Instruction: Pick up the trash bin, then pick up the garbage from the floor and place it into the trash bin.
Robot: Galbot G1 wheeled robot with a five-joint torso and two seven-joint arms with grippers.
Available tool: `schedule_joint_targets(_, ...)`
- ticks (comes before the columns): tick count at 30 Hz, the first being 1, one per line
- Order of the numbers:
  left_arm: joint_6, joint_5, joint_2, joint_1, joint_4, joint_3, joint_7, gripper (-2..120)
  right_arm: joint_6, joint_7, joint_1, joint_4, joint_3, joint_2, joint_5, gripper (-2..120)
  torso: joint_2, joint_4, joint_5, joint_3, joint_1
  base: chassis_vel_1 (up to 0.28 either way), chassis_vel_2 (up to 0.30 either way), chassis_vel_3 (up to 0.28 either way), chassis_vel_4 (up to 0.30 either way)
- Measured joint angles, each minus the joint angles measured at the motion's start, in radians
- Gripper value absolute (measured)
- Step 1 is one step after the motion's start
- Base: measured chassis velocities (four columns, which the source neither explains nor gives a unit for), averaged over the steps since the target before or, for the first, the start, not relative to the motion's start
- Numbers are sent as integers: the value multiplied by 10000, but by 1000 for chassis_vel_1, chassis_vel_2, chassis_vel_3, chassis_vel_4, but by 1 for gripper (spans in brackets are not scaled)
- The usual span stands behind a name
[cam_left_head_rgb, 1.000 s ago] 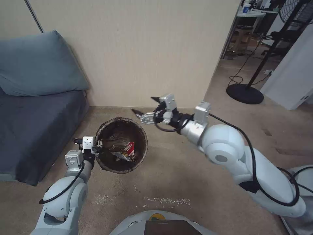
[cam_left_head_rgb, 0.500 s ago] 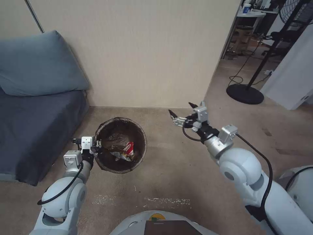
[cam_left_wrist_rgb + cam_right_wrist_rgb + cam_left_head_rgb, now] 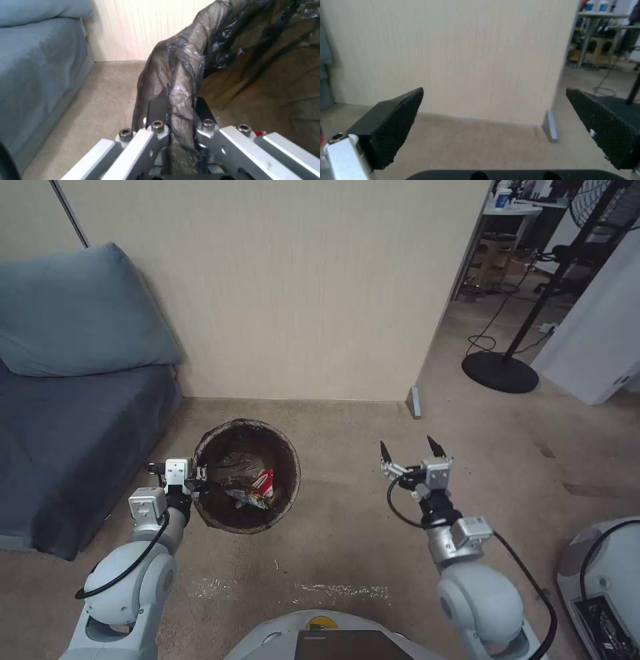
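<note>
My right hand [image 3: 408, 449], open and empty, has swung away from the trash bin [image 3: 291, 473]; my left hand [image 3: 178, 117] grips its rim, wrappers [image 3: 257, 490] inside.

The right gripper [image 3: 408, 449] has been drawn back from just beside the bin's [image 3: 288, 493] rim at about 1 o'clock, out to the bin's 3 o'clock side, well apart from it. Its wrist has been turned so the spread fingers [image 3: 391, 120] now point toward the wall [image 3: 300, 280].
</note>
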Motion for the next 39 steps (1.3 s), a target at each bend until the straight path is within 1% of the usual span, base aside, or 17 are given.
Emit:
schedule_joint_targets(3,-3,-27,10,1,1,-56,17,3,457,15,-456,-3,311,268,-165,100,0,2,0,0,0,0,0,0,0)
schedule_joint_targets(8,-4,-44,23,3,-4,-69,39,3,906,-14,-911,24,731,316,-154,100,0,1,1,0,0,0,0,0,0)
schedule_joint_targets(15,-4,-44,19,12,-19,-70,49,3,1032,-125,-1089,98,1042,360,-62,100,0,2,1,0,0,0,0,0,0)
schedule_joint_targets(24,-4,-24,-6,81,-101,-81,58,3,1107,-520,-1217,163,1469,646,80,100,0,1,3,1,1,0,0,0,0)
schedule_joint_targets(39,0,14,-53,255,-222,-98,50,3,1272,-525,-1321,48,1576,799,177,100,0,1,2,1,0,0,0,0,0)
